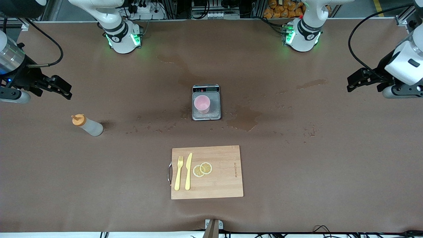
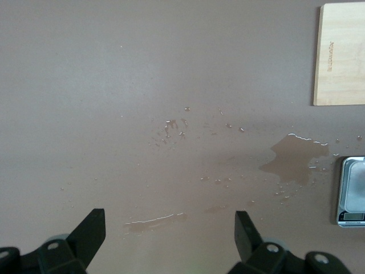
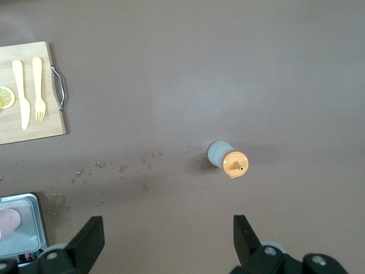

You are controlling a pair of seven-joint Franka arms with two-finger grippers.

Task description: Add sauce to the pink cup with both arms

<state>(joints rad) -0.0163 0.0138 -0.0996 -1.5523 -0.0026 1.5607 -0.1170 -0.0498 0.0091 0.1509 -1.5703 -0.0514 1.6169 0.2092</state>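
Front view: sauce [image 1: 87, 125] stands alone; pink cup [image 1: 202, 103] on scale [image 1: 206, 116]; both grippers' fingers spread, empty.

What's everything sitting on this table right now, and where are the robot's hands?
Sauce bottle: one, whitish with orange cap, upright toward the right arm's end.
Pink cup: one, pale pink, on the scale.
Kitchen scale: one, grey, mid-table.
Cutting board: one, light wood, nearer the front camera than the scale.
Fork: one, yellow, on the board.
Knife: one, yellow, beside the fork.
Lemon slices: two, yellow, overlapping, on the board.
Spilled liquid: puddles and droplets, dark, around the scale.
Right gripper: black, open, over bare table by the bottle.
Left gripper: black, open, over its own end.
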